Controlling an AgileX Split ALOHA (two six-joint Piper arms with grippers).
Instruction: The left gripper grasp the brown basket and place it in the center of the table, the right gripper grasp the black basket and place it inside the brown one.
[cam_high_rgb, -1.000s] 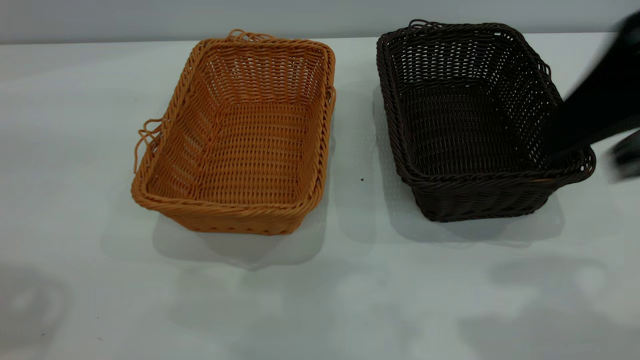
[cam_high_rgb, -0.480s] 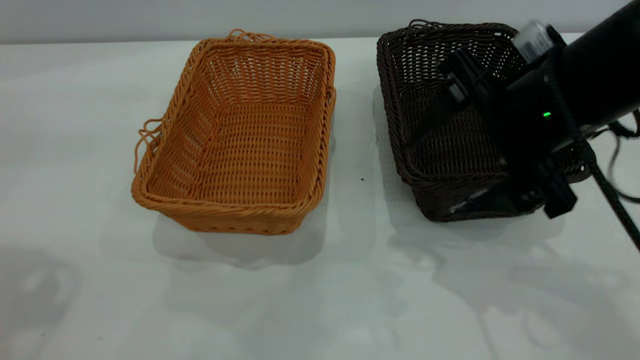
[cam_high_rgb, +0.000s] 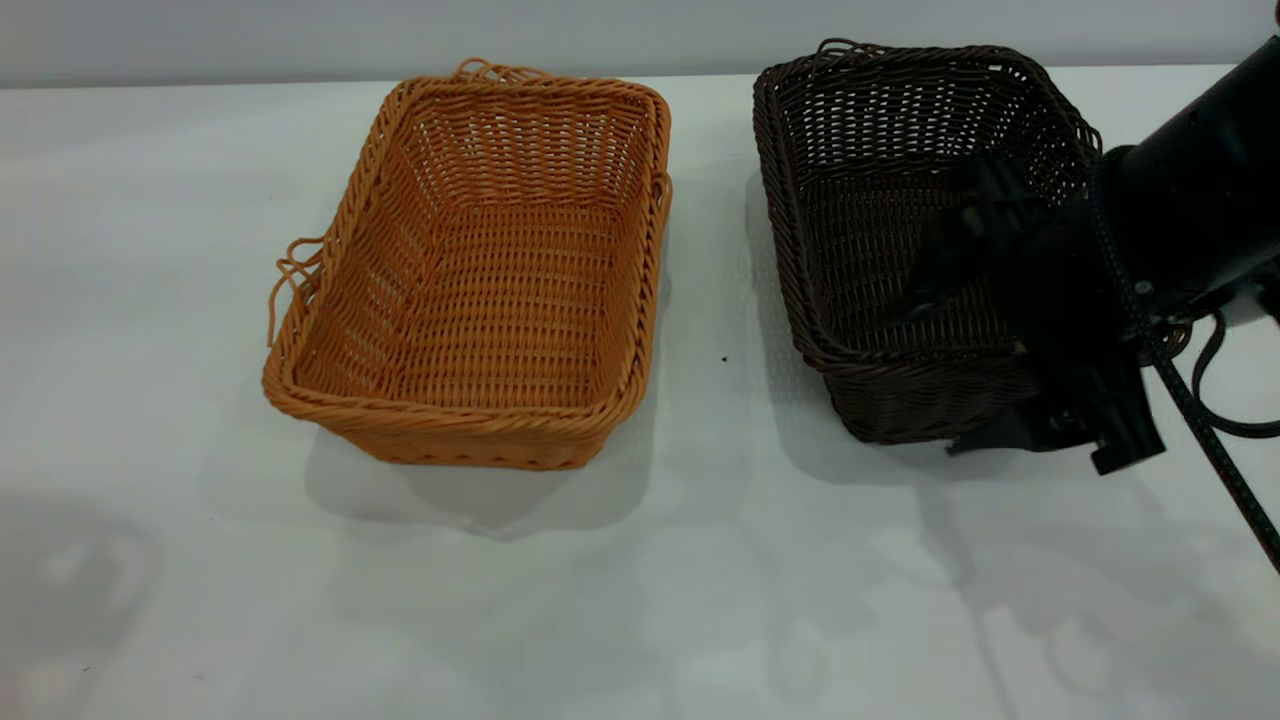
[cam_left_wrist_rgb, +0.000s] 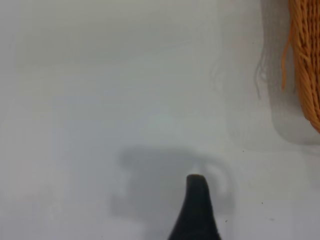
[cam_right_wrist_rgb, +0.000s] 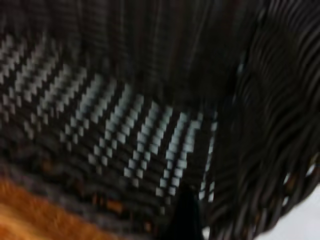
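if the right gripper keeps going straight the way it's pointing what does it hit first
Most likely the black basket. The right gripper straddles its near right corner, pointing toward the basket's left side, so it would probably meet the woven wall or floor first, though depth is unclear.

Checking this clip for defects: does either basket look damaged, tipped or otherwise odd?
Nothing stands out. The brown basket and black basket sit upright and apart on the table; the right gripper straddles the black basket's near-right corner.

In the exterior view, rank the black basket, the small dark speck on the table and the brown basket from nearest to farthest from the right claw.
1. black basket, at the right claw, table's right side.
2. dark speck, between the baskets.
3. brown basket, left of centre.
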